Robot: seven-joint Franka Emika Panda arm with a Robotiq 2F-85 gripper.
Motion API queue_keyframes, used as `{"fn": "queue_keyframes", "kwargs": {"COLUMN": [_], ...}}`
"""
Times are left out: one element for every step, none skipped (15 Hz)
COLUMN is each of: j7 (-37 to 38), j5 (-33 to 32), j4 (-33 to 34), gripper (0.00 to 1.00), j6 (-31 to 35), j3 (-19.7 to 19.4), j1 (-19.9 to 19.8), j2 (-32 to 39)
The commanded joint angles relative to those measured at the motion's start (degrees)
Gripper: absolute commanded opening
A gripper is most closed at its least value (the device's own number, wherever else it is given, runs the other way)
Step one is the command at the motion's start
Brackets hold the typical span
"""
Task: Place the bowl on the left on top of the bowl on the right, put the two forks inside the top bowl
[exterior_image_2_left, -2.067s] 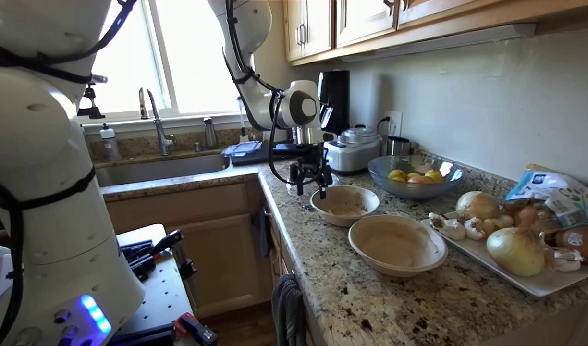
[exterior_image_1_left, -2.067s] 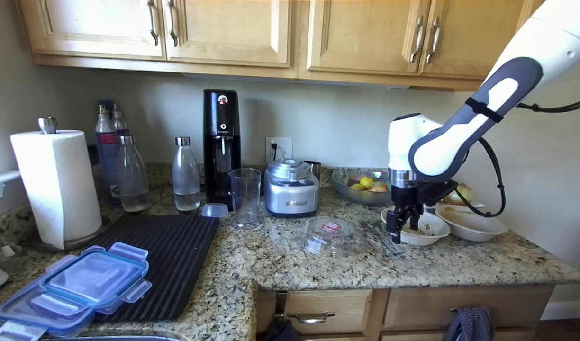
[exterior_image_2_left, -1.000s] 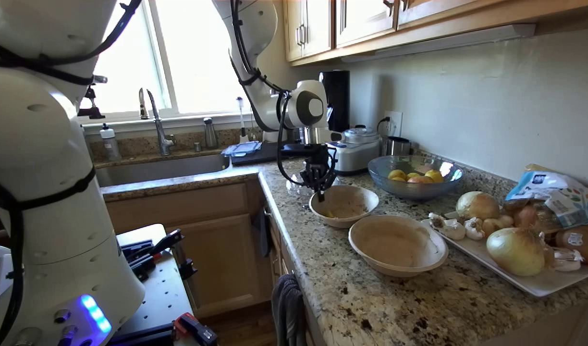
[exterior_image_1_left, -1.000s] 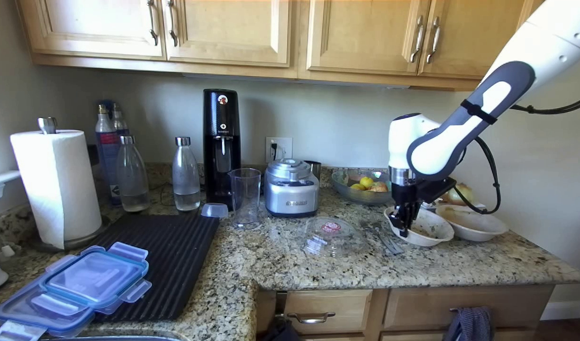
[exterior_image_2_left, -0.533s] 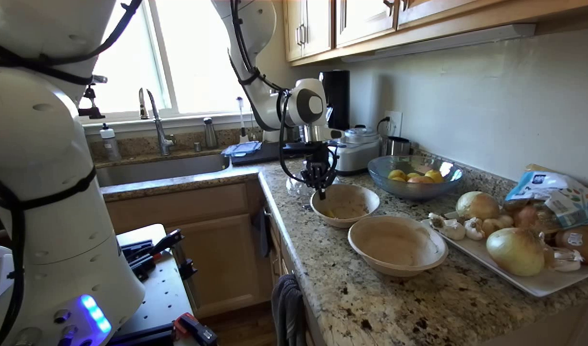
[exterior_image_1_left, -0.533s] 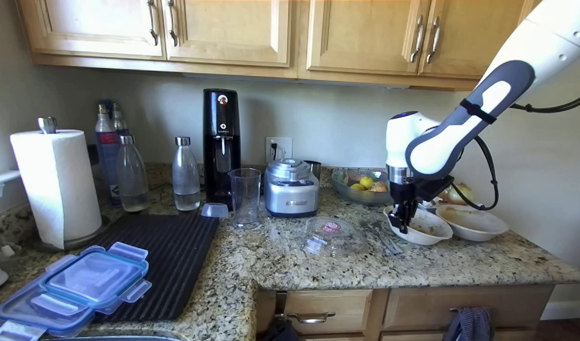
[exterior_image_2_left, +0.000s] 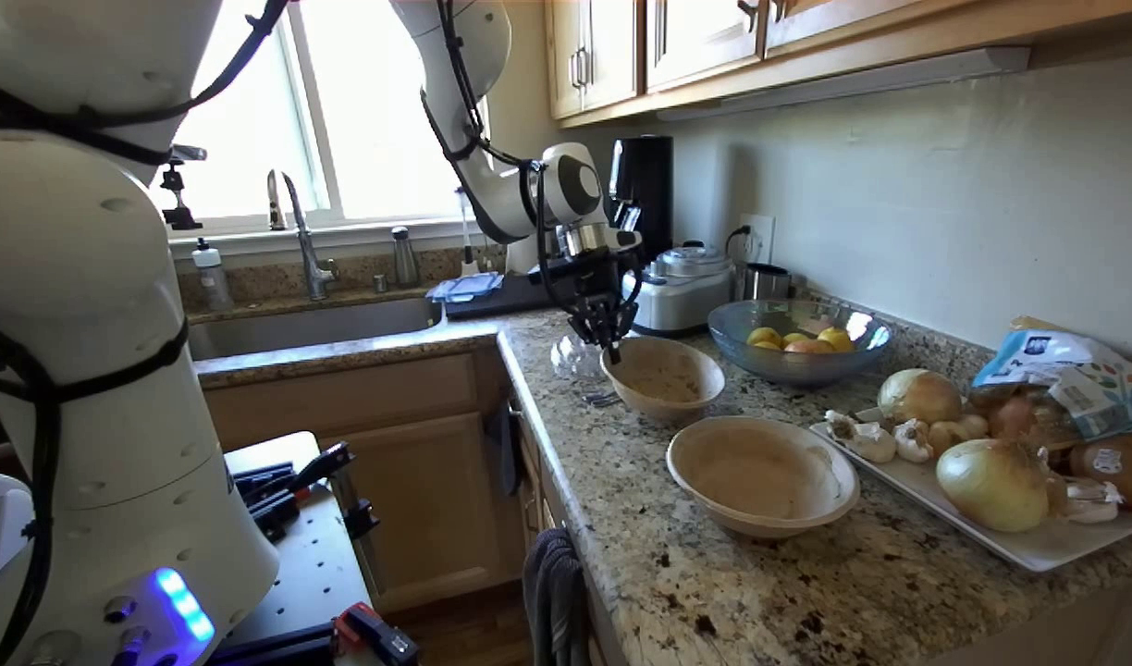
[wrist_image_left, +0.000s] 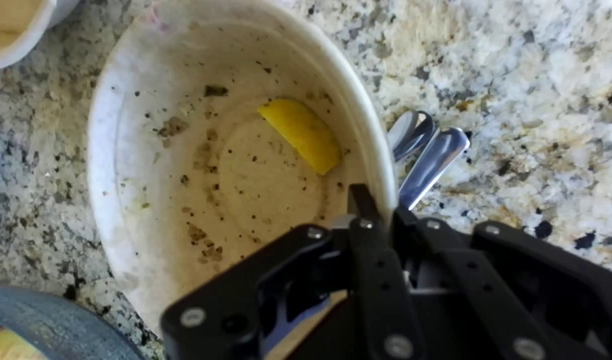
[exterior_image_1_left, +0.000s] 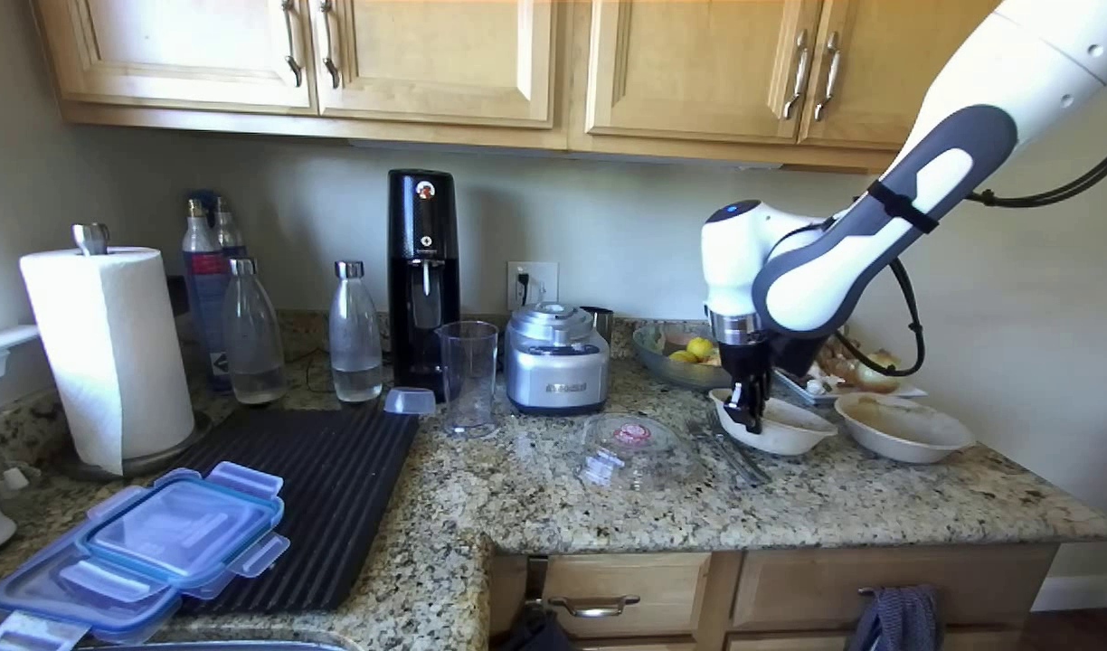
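The bowl on the left (exterior_image_1_left: 802, 438) is pale, food-specked, and holds a yellow lemon piece (wrist_image_left: 303, 135). My gripper (wrist_image_left: 380, 206) is shut on its rim, one finger inside and one outside. In an exterior view this bowl (exterior_image_2_left: 663, 384) looks tilted and slightly raised; whether it is fully off the counter I cannot tell. The bowl on the right (exterior_image_1_left: 906, 432) stands upright beside it, nearer in an exterior view (exterior_image_2_left: 760, 476). Two forks (exterior_image_1_left: 739, 459) lie on the counter by the gripped rim; in the wrist view only their handles (wrist_image_left: 432, 166) show past the rim.
A glass fruit bowl (exterior_image_2_left: 769, 363) stands close behind the gripped bowl. A white plate (exterior_image_2_left: 1015, 553) with onions and garlic lies beside the bowl on the right. A clear plastic lid (exterior_image_1_left: 648, 457) and a food processor (exterior_image_1_left: 558, 384) are on the forks' far side.
The gripper has shut on the rim of the left bowl. Arm and bowl have shifted toward the food processor, the bowl rising and tilting. The right bowl has shifted very slightly.
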Motion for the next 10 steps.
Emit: {"fn": "queue_keyframes", "kwargs": {"j7": [2.1, 2.2, 2.8, 3.2, 4.2, 5.1, 6.3, 7.6, 8.9, 9.8], "j5": [-3.7, -4.4, -5.5, -6.4, -7.9, -9.1, -10.5, -11.7, -12.4, -13.0], "j4": [2.7, 3.4, 4.0, 4.6, 5.0, 5.4, 5.4, 5.6, 5.3, 5.3], "gripper": [0.09, 0.08, 0.07, 0.08, 0.07, 0.07, 0.08, 0.08, 0.08, 0.08], "j6": [-5.6, -6.6, -7.8, -8.7, -10.1, -11.2, -12.6, -13.7, -14.9, -15.9], "j3": [-1.0, -0.9, -1.1, -1.1, -1.5, -1.5, -1.7, -1.7, -1.7, -1.6], "j1": [2.6, 2.8, 3.2, 3.4, 3.8, 3.8, 3.7, 3.6, 3.2, 2.9], "j2": [-0.5, -0.5, -0.6, -0.7, -0.9, -1.0, -1.6, -1.7, -2.3, -2.5]}}
